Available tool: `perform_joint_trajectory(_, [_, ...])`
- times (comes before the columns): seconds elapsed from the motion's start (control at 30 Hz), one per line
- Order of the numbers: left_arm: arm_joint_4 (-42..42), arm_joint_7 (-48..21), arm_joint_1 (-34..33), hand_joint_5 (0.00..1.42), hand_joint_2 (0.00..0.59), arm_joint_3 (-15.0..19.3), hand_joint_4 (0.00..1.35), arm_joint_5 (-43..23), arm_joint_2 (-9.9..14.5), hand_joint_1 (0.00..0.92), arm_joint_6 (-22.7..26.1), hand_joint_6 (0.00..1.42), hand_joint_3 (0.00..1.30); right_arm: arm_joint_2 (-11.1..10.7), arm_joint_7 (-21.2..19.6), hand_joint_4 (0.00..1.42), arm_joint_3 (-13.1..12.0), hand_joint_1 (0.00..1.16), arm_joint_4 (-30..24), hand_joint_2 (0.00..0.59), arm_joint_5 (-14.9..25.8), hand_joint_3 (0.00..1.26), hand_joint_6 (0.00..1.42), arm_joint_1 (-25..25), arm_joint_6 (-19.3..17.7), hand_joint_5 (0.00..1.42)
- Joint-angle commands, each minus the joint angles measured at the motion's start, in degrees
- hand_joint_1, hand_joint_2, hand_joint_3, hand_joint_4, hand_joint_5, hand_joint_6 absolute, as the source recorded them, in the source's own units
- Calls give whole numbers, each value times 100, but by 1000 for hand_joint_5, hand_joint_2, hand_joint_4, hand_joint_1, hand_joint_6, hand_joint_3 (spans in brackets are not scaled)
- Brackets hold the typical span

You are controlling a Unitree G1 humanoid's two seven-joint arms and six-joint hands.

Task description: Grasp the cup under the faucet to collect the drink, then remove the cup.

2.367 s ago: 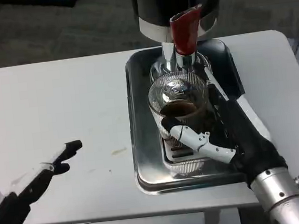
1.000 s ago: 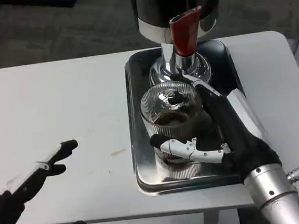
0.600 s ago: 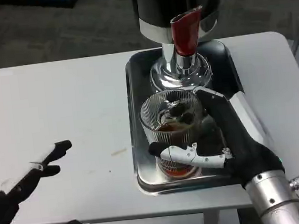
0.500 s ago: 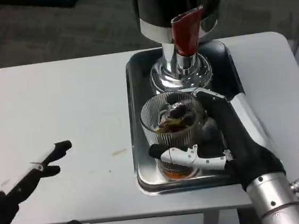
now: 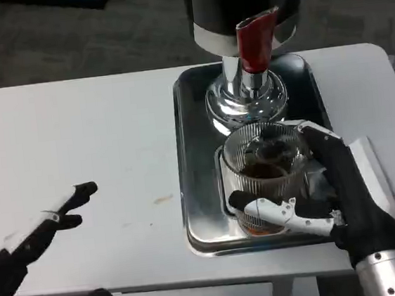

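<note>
Ribbed glass cup [image 5: 265,176] of brown drink gripped by right hand [image 5: 329,191], steel tray [image 5: 198,190], left hand [image 5: 47,227] empty, fingers apart

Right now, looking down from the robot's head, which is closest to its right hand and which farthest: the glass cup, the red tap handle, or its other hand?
1. The glass cup: held in the right hand, over the tray's near end.
2. The red tap handle: beyond the cup, at the tray's far end.
3. The left hand: farthest, across the white table.

The black dispenser with a red faucet handle [image 5: 254,39] is blocking the rear of the steel tray [image 5: 197,155]; the white table [image 5: 84,146] is lying open leftward.
</note>
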Motion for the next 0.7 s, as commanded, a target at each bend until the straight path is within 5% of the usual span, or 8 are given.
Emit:
perform_joint_trajectory(0.03, [15,-65,-44,162,58,-49,52,-24,70,0,-9,123,104,-10,-41,1026,-205,865,-338,151,130,823,1414,286,-176,1231])
perform_joint_trajectory(0.7, [-124,-129,-497,160,64,-489,52,125,249,0,161,121,104,-313,431,1120,-1292,943,-1927,103,950,940,1424,1331,-285,1302])
